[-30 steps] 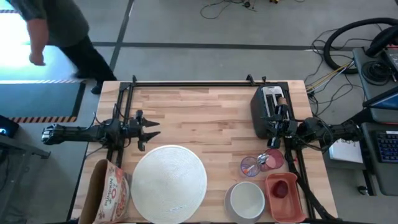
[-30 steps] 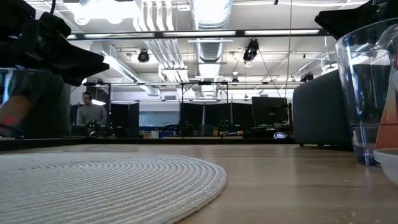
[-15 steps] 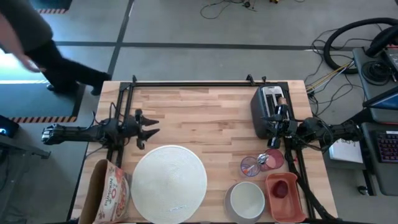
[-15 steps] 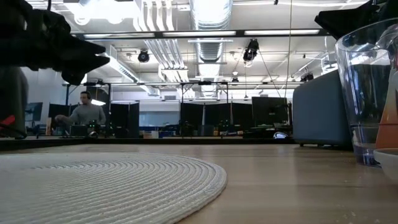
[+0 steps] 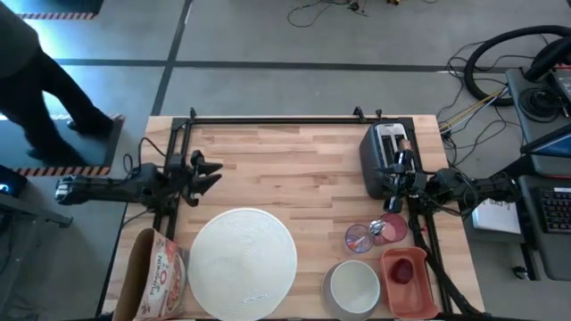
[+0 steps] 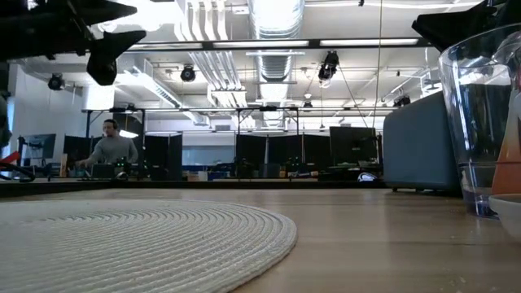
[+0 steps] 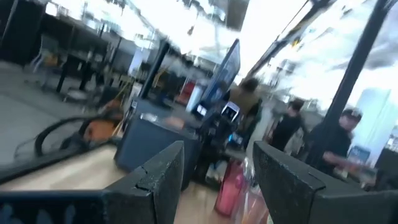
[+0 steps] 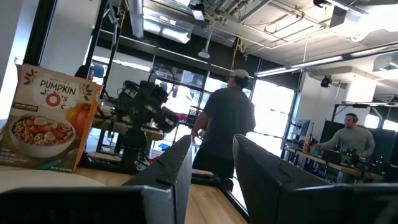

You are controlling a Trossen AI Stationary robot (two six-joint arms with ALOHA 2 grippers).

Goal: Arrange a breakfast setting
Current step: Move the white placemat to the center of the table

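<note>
**Inspector A:** Breakfast setting: not yet assembled. The round white woven mat (image 5: 242, 262) lies at the near middle of the bench (image 5: 294, 160) with nothing on it. The white bowl (image 5: 355, 286), the clear purplish glass (image 5: 359, 237), the pink cup (image 5: 390, 228) and a red tray holding a small red fruit (image 5: 403, 271) sit bunched at the near right corner. The cereal box (image 5: 159, 276) lies at the near left edge. A toaster (image 5: 384, 153) stands at the far right.

**Inspector B:** And the tools?

**Inspector A:** Left tool (image 5: 211, 174) hangs over bare wood beyond the mat, fingers parted, grasping nothing. Right tool (image 5: 395, 183) is beside the toaster, just beyond the cup and glass; its wrist view shows a gap between the fingers and nothing in it.

**Inspector B:** Step in hand?

**Inspector A:** In my judgement, the opening one: neither tool has taken anything up. The next move calls for the left tool to reach out over the mat.
</note>
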